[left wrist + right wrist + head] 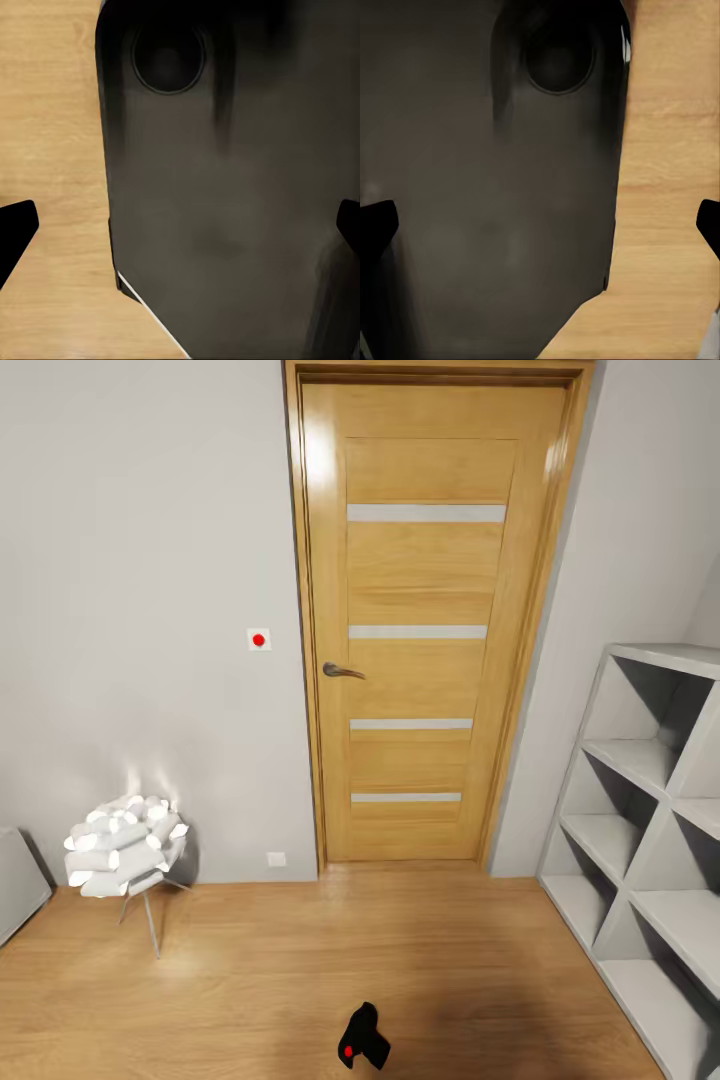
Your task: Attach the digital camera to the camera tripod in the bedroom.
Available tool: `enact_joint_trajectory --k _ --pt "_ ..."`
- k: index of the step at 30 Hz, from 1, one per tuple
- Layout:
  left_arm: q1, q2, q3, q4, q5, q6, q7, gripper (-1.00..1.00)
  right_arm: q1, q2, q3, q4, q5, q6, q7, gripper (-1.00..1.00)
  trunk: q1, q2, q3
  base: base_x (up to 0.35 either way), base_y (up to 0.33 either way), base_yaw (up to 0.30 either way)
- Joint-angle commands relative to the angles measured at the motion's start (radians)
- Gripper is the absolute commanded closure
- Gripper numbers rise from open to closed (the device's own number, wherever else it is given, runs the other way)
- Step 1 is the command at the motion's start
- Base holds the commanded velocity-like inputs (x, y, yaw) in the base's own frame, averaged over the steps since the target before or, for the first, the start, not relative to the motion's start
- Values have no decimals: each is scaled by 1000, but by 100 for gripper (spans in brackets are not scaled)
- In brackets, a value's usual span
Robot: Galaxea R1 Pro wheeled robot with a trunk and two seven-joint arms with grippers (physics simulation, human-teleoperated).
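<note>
Black, with its red button up, the digital camera (362,1039) lies on the wood plank floor (260,970). Left pincer (180,225) and right pincer (540,225) both stand spread wide above floor, each beside a dark robot body panel (232,195). Farther off: white shelf (650,830), petal lamp (125,845), closed wooden door (425,620).

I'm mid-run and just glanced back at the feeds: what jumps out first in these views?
A closed wooden door with pale horizontal strips fills the middle of the head view, set in a grey wall. On the plank floor in front of it lies the small black digital camera with its red button. A glowing white petal-shaped lamp stands at the left, and a white cube shelf at the right.
</note>
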Motion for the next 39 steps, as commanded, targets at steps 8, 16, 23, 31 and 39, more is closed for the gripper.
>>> enact_joint_trajectory --k 8,16,23,31,39 --pt "3 -8 11 -34 33 -28 -2 -100 -2 -10 8 2 17 -2 3 -100 0 0 0 0 0 0" --pt "3 -8 12 -37 0 -70 -2 -100 -2 -7 8 2 17 -3 9 -100 0 0 0 0 0 0" --pt "3 -8 12 -37 -2 -73 -2 -100 -2 -6 8 2 17 -3 11 -100 0 0 0 0 0 0" --pt "3 -8 12 -37 -3 -75 -2 -100 -2 -4 5 2 12 -6 -4 -100 0 0 0 0 0 0" --pt "3 -9 12 -37 -3 -75 -2 -100 -2 -6 7 2 14 -6 -5 -100 0 0 0 0 3 0"
